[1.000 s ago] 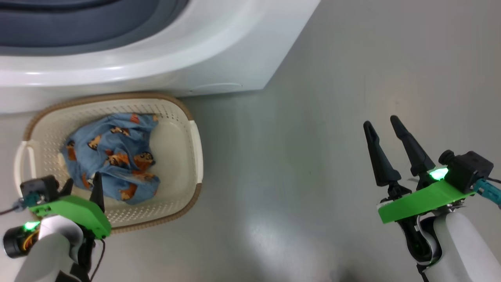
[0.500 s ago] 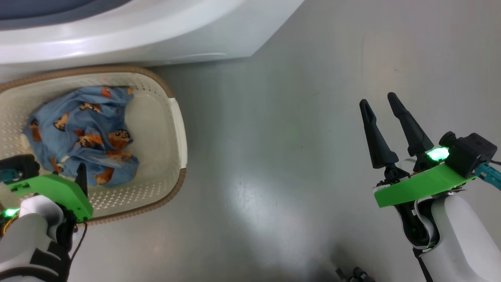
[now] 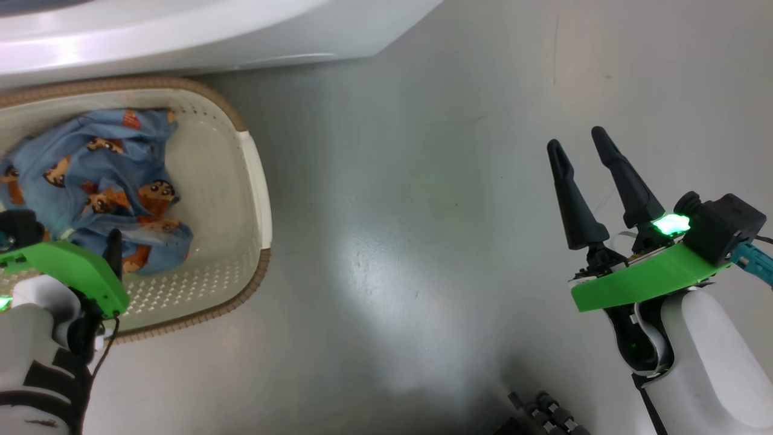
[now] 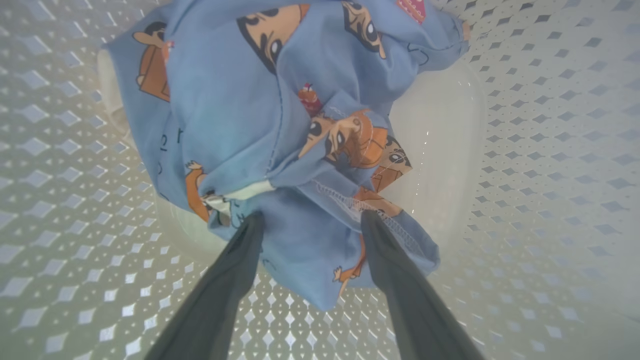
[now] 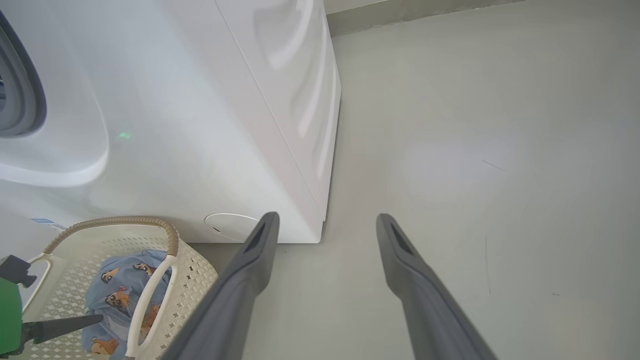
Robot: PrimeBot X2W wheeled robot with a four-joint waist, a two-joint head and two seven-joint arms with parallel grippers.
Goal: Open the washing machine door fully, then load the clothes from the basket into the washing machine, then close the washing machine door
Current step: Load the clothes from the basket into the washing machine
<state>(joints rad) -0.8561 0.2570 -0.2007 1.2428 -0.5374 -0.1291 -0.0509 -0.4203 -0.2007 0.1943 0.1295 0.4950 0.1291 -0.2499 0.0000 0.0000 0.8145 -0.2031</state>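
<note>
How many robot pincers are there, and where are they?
2. The left pincer is down in the basket, open over the blue clothes. The right pincer is open above the grey floor, away from the basket.

Light-blue clothes (image 4: 280, 125) with orange-brown figures; cream basket (image 3: 205, 199).

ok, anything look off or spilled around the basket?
Nothing stands out. The clothes sit bunched inside the basket, none over its visible rim or on the floor. The open left hand is at the pile.
</note>
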